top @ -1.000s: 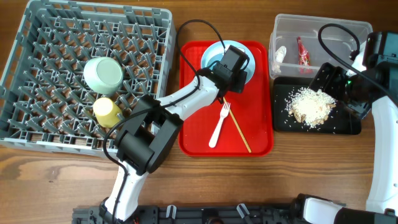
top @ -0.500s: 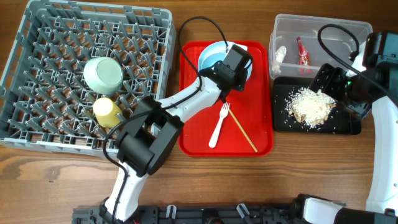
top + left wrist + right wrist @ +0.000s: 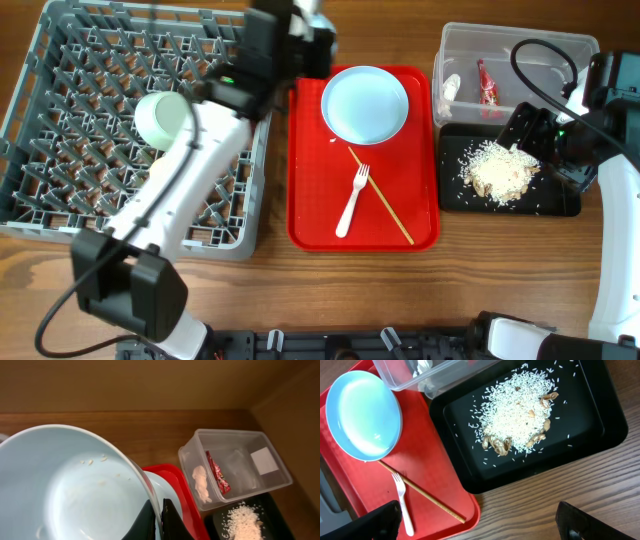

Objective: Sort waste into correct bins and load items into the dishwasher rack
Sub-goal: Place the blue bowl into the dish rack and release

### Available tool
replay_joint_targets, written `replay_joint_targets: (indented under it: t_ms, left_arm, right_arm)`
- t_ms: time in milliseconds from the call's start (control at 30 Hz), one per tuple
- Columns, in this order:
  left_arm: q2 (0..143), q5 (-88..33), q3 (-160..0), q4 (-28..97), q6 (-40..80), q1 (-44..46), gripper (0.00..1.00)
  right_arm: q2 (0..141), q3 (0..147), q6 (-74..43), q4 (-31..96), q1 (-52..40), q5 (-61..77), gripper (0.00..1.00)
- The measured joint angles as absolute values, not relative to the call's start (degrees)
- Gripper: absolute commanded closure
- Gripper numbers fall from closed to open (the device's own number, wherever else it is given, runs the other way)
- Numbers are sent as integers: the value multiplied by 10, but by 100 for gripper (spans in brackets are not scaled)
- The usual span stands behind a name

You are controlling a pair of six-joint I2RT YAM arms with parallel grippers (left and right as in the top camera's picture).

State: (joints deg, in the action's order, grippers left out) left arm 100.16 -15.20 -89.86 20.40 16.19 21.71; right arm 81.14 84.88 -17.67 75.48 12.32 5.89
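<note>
My left gripper (image 3: pixel 159 520) is shut on the rim of the small pale blue bowl (image 3: pixel 65 485), which carries a few rice grains. Overhead, that gripper (image 3: pixel 300 30) is at the far right corner of the grey dishwasher rack (image 3: pixel 60 150), and the arm hides the bowl. The white plate (image 3: pixel 365 103) and the white fork (image 3: pixel 352 200) lie on the red tray (image 3: pixel 310 210). A pale green bowl (image 3: pixel 165 118) sits in the rack. The clear tub (image 3: pixel 515 45) holds the red wrapper (image 3: pixel 487 82) and a white scrap (image 3: pixel 451 90). Rice (image 3: pixel 500 168) lies in the black tray (image 3: pixel 455 195). My right gripper (image 3: pixel 480 522) is open and empty near it.
A thin wooden stick (image 3: pixel 380 195) lies slanted on the red tray beside the fork. My left arm stretches diagonally across the right half of the rack. Bare wooden table (image 3: pixel 500 270) shows in front of the trays.
My left gripper closed on the small pale blue bowl, lifted it off the plate and swung up and left to the rack's far right corner. The right arm has not moved.
</note>
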Motion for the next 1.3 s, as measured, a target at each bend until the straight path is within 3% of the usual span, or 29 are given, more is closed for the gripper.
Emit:
replay_joint_targets:
  t_ms: [300, 533, 1000, 1033, 1067, 1300]
  left_arm:
    - [1031, -454, -898, 218, 169, -21, 96]
    - [1124, -595, -898, 137, 173, -94, 96]
    - [1209, -677, -898, 47, 222, -154, 96]
    - [1212, -686, -899, 47, 223, -161, 83]
    - [1213, -688, -899, 47, 223, -170, 96]
    - [1220, -727, -900, 11, 253, -189, 96]
  right_arm:
    - [811, 849, -177, 755, 123, 59, 0]
    - [811, 849, -177, 759, 123, 59, 0]
    - [811, 849, -177, 761, 123, 59, 0]
    - [811, 849, -177, 761, 123, 59, 0]
    - [811, 849, -177, 761, 123, 59, 0]
    - [811, 849, -177, 761, 123, 59, 0]
